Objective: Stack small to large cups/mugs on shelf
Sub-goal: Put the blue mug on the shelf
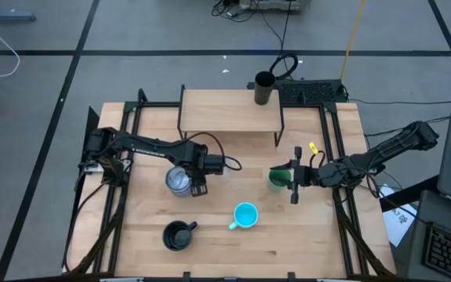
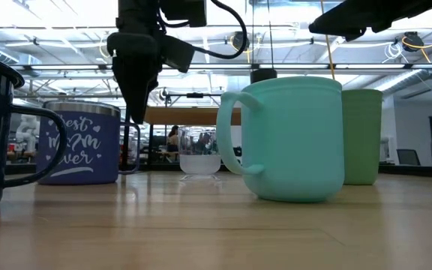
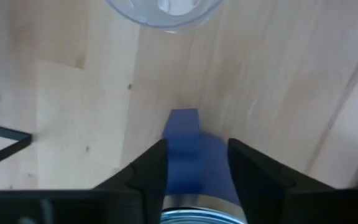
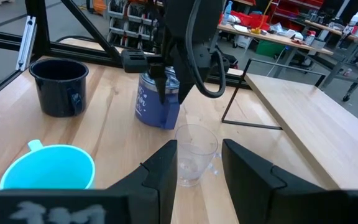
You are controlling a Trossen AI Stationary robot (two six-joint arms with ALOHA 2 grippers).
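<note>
The blue-purple mug (image 1: 178, 181) with a silvery top stands on the table at centre left. My left gripper (image 3: 194, 146) points down over its right side, one finger on either side of its blue handle (image 3: 182, 134). My right gripper (image 4: 199, 146) is open and empty, raised above the green cup (image 1: 277, 179) at centre right. The small clear glass (image 4: 194, 152) stands on the table between the two arms. The cyan mug (image 1: 245, 215) and the dark handled mug (image 1: 178, 234) stand near the front edge. The tall black tumbler (image 1: 264, 88) stands at the far right corner of the shelf (image 1: 229, 111). My left gripper comes from above, pointing down, with the mug's handle (image 3: 182, 134) between its two fingers (image 3: 151, 165). I cannot tell whether the fingers touch the handle. The mug stands upright with its base on the table.
The shelf on thin black legs takes up the middle of the table's far edge. Black frame rails (image 1: 128, 141) run along both sides of the table. Bare wood lies between the cups and in front of the shelf.
</note>
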